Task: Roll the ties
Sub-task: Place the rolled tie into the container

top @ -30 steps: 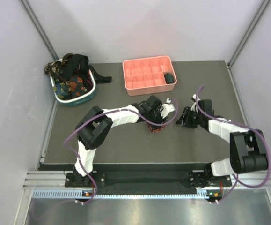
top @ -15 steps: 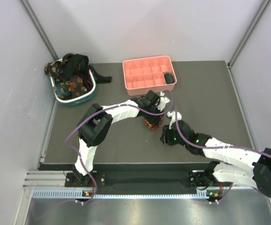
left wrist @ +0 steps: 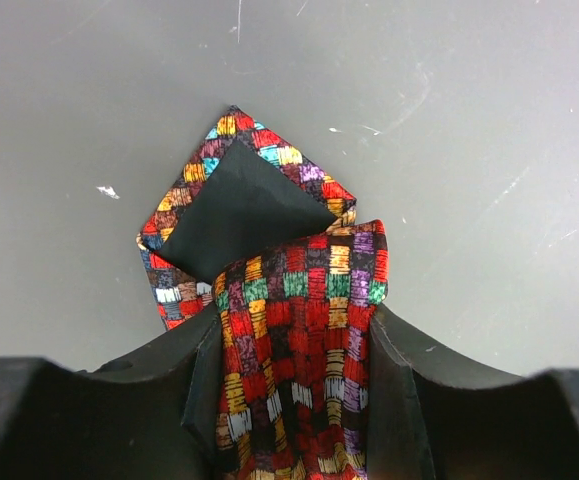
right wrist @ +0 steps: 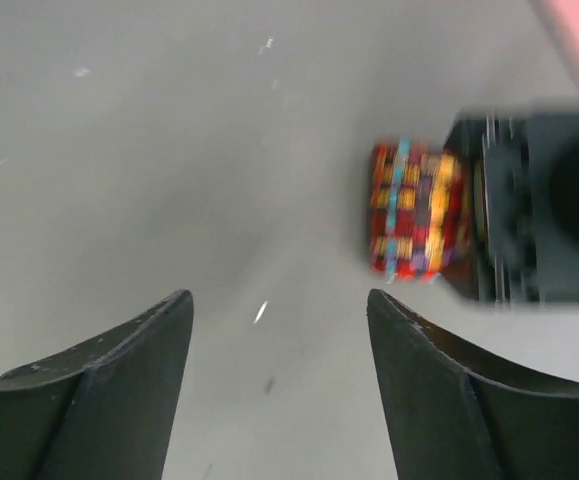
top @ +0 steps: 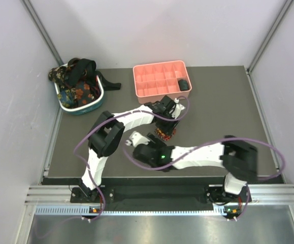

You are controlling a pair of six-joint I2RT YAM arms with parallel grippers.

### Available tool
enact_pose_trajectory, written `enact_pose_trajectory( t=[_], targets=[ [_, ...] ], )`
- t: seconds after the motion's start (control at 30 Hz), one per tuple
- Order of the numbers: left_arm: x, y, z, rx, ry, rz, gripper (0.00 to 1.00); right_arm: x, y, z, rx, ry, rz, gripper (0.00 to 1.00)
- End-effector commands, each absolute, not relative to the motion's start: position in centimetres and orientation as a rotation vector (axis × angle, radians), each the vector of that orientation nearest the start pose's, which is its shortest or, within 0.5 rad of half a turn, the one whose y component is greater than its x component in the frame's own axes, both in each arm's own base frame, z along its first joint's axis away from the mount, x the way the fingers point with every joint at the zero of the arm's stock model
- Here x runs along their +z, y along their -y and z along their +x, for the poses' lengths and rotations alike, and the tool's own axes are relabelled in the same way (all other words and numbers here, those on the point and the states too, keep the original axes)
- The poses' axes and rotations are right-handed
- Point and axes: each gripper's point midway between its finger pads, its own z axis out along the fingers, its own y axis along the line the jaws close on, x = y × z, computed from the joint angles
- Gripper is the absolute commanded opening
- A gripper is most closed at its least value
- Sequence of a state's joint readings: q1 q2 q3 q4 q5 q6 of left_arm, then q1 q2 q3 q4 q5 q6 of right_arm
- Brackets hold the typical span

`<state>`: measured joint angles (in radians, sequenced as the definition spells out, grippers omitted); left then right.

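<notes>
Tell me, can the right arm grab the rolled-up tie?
Probably yes: the right arm has open jaws and only bare table before the rolled-up tie, though the left arm holds it.

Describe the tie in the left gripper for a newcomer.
Start at the pink tray; just on its near side the left gripper clamps a rolled tie. It alone is bright red-yellow plaid; the ties in the teal basket are dark.

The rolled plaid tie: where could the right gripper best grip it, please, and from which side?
Probably the coil of the rolled plaid tie, from the side away from the left gripper, which blocks the other; its pointed tip sticks out loose.
</notes>
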<state>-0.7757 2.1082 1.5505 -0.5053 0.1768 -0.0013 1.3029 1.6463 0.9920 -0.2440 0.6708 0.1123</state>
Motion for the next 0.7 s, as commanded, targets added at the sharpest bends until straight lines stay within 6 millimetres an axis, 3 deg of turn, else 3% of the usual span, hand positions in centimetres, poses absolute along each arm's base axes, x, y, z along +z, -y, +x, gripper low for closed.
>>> enact_pose_trajectory(
  t=[0.0, 0.3, 0.67],
  targets=[
    [-2.5, 29.3, 29.8, -0.221, -2.770, 1.116, 0.38, 8.4, -31.0, 22.5, -0.602, -1.827, -1.198, 0.72],
    [-1.5, 29.0, 29.3, -0.183, -2.858, 1.147, 0.38, 7.8, -29.6, 26.8, -0.939, -1.765, -1.228, 0.72],
    [0.1, 30.2, 30.0, -0.199, -2.876, 1.137, 0.32, 6.5, -29.9, 28.9, -0.982, -1.750, -1.274, 0.71]
  ],
)
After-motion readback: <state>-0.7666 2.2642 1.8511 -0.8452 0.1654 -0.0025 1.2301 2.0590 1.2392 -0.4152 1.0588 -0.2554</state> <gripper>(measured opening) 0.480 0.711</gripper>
